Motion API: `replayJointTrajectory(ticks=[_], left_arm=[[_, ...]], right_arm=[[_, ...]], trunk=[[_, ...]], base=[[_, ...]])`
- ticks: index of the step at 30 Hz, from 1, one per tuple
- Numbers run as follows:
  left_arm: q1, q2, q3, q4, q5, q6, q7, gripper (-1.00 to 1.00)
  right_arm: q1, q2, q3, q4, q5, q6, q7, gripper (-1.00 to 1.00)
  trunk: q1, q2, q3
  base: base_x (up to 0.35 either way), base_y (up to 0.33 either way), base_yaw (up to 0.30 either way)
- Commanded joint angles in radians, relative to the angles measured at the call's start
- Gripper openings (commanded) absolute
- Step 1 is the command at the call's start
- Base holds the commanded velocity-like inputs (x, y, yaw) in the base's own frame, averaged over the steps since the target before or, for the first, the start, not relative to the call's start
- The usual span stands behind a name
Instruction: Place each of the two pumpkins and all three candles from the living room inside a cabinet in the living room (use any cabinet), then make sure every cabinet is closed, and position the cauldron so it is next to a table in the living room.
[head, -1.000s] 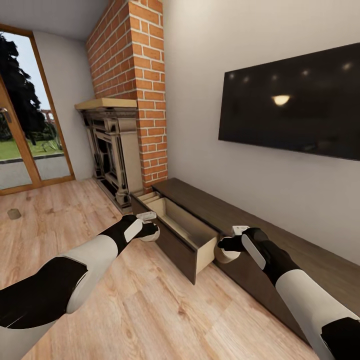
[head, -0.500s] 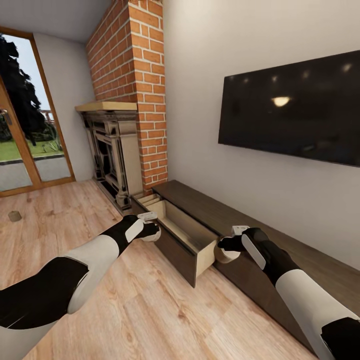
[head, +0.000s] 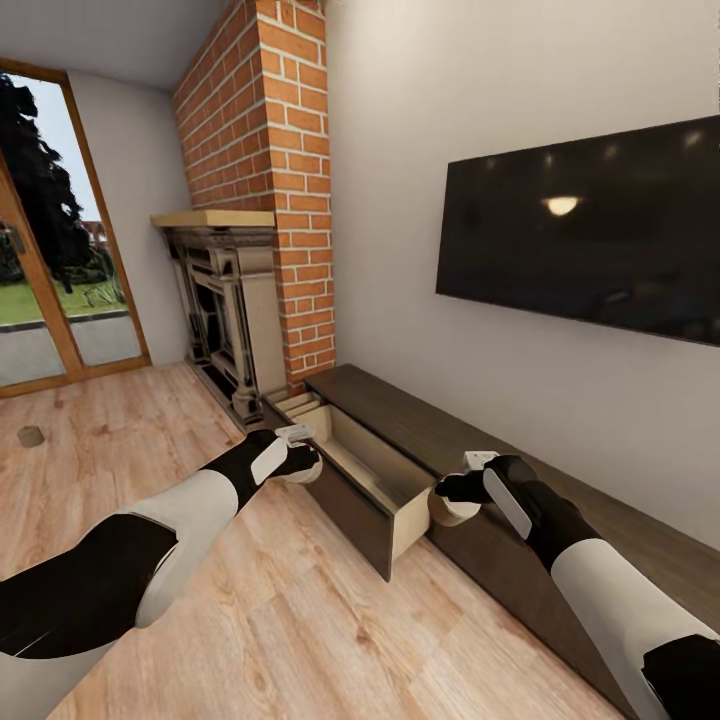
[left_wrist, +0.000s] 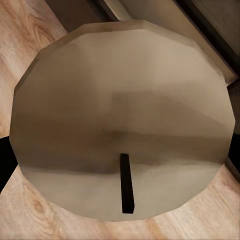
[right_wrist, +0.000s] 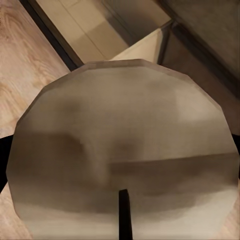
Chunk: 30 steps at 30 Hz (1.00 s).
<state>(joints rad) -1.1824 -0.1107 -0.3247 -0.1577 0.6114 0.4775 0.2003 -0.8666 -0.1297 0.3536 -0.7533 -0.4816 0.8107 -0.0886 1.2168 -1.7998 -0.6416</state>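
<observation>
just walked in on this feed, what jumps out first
An open drawer juts from the long dark cabinet under the wall TV, its pale inside showing. Each hand holds a candle: left hand in front of the drawer, right hand beside it. A brick fireplace stands beyond.

The head view looks forward and down from above both arms, facing the wall, with the cabinet (head: 560, 470) running from centre to lower right and its open drawer (head: 375, 470) at centre. Each wrist view sits very close over a candle (left_wrist: 120, 125) (right_wrist: 120, 145), looking down on its top; drawer and wooden floor (head: 250, 600) show at their frame edges, shared with the head view.
</observation>
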Motion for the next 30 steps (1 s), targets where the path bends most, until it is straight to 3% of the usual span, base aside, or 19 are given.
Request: replayJointTrajectory(ticks=[1, 18, 30], left_arm=[[0.0, 0.0, -0.007, -0.002, 0.01, 0.005, 0.007, -1.0], [0.0, 0.0, -0.007, -0.002, 0.011, 0.003, 0.007, -1.0], [0.0, 0.0, -0.007, -0.002, 0.01, 0.003, 0.007, -1.0]], right_arm=[[-0.001, -0.001, 0.005, -0.001, -0.011, 0.002, -0.01, -1.0], [-0.001, -0.001, 0.007, 0.0, -0.009, 0.002, -0.01, -1.0], [-0.001, -0.001, 0.007, -0.001, -0.01, 0.003, -0.01, -1.0]], trunk=[[-0.004, 0.007, 0.003], [-0.069, 0.126, 0.082], [-0.069, 0.126, 0.088]], base=[[0.0, 0.0, 0.0], [0.0, 0.0, 0.0], [0.171, 0.127, 0.0]])
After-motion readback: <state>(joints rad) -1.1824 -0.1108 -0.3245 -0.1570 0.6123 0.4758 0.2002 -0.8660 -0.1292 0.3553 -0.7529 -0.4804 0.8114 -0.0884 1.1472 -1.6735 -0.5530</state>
